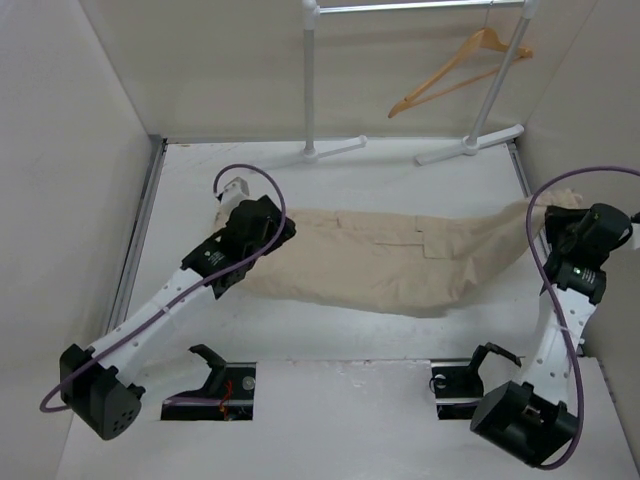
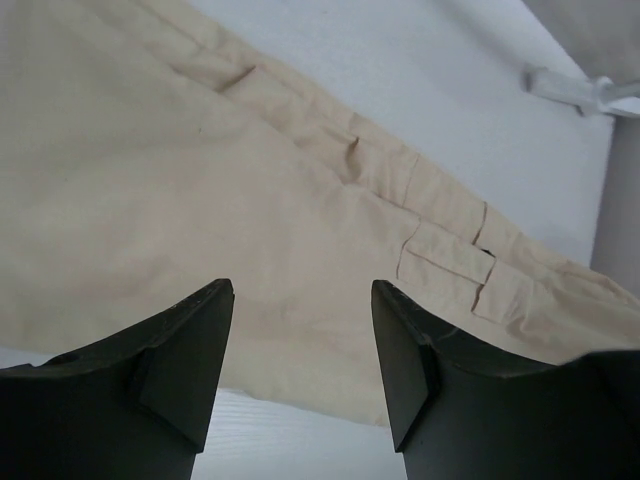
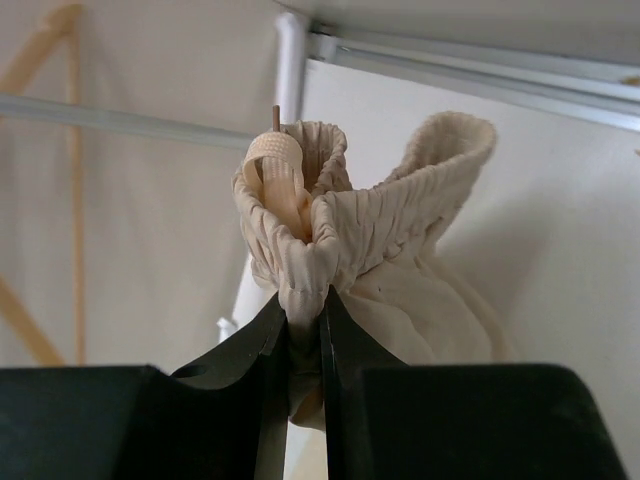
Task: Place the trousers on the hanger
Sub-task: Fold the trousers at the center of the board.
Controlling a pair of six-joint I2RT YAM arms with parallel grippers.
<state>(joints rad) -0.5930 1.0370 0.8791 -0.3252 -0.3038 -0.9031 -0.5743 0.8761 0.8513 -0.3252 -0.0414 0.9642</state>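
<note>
One garment lies across the white counter (image 1: 400,175): the trousers (image 1: 380,262), with their long axis running left to right in front of you, tilted slightly so the right end sits farther back. The legs point left and end under your left arm; the gathered waistband points right and is lifted off the counter, bunched upward close to the right wall. Your right fingers (image 3: 250,370) are clenched on that waistband, the pleated cloth standing up between and above them. Your left fingers (image 2: 200,330) are released and spread, hanging well above the flat leg cloth and not touching it, with a flap pocket (image 2: 445,265) ahead of them. The near edge of the trousers leaves a bare strip of counter before the arm bases, and a wider bare strip lies between the far edge and the feet of the white rack (image 1: 310,80) at the back. The hanger (image 1: 455,72) hangs tilted high at the back right, by the rack's right post, well apart from the trousers. Pale walls (image 1: 60,150) close the counter on the left, back and right, so room is tightest beside your right arm.
</note>
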